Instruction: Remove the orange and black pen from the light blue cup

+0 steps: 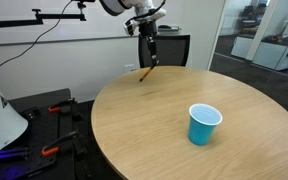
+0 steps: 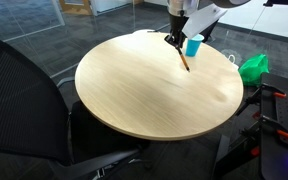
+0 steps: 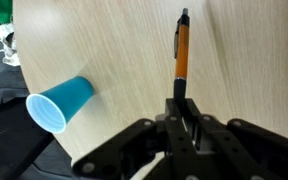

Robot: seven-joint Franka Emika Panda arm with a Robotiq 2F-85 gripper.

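The pen (image 3: 181, 55), orange with black ends, is clear of the cup (image 1: 204, 124). It is held by its top end and slants down, tip well above the worktop (image 1: 144, 120). The cup, light blue, stands upright, well apart.

Likely an office, glass partitions (image 1: 246, 38), round table (image 1: 144, 122), mesh chair (image 2: 24, 100)

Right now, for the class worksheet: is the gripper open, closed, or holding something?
Gripper: closed on the pen, which is outside the cup.
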